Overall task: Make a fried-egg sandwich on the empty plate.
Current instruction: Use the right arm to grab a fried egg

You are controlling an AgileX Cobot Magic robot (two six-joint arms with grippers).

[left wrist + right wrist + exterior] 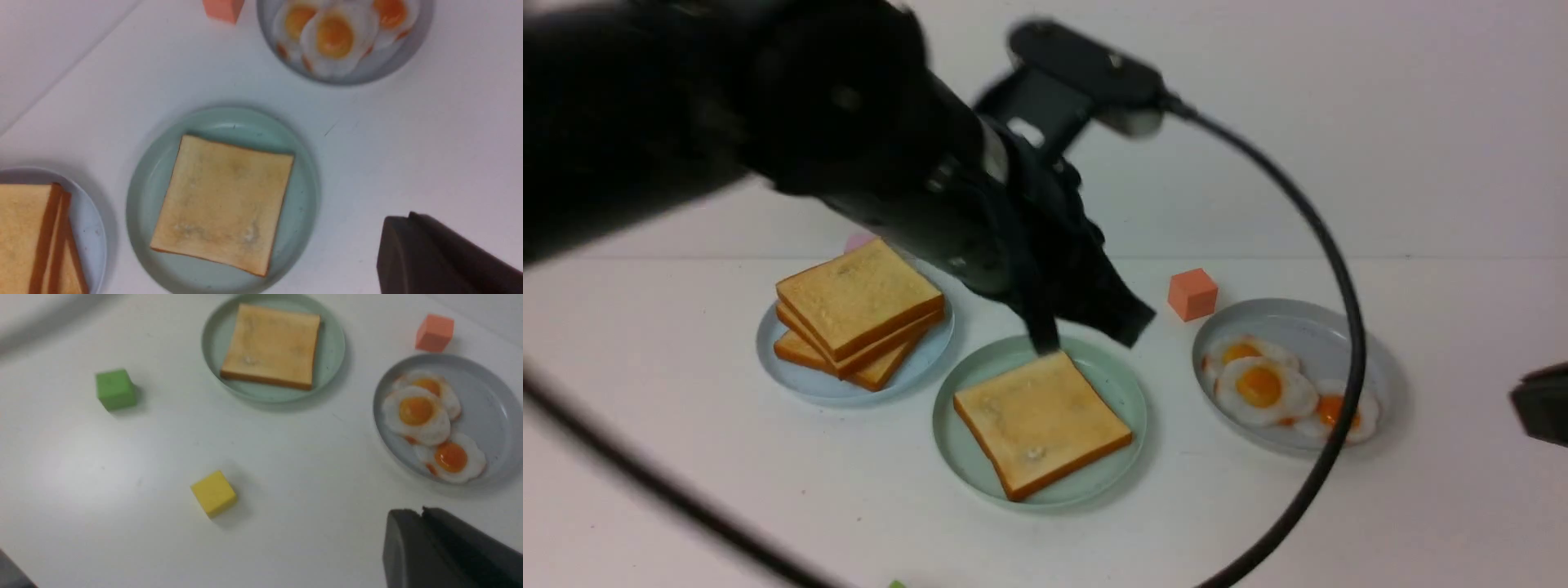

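"Looking at the mint-green plate (947,445), what do you see on it?"

"One toast slice (1041,425), lying flat with its pale golden face up and turned at an angle to us."

"And the fried egg (1262,390)?"

"Right of the mint-green plate and a bit farther back, on the grey plate (1376,367). It rests partly over a second egg (1233,351), and a third egg (1327,412) lies on its right side."

"Where's the other bread?"

"Left of the mint-green plate and farther back. Three slices (862,298) are stacked askew on the pale blue plate (805,388), with a bit of something pink (858,241) showing behind them."

"Any blocks about?"

"A coral cube (1192,294) beyond the mint-green plate, to its right, near the grey one. A green cube (116,390) is nearer us and to the left, and a yellow cube (214,494) is on the near side too."

"How's the left gripper (408,218)?"

"Above the mint-green plate's far side, closed tight, with nothing held."

"The right gripper (423,512)?"

"Well off to the right of the mint-green plate. Its tips look close together, but I can't tell whether they meet."
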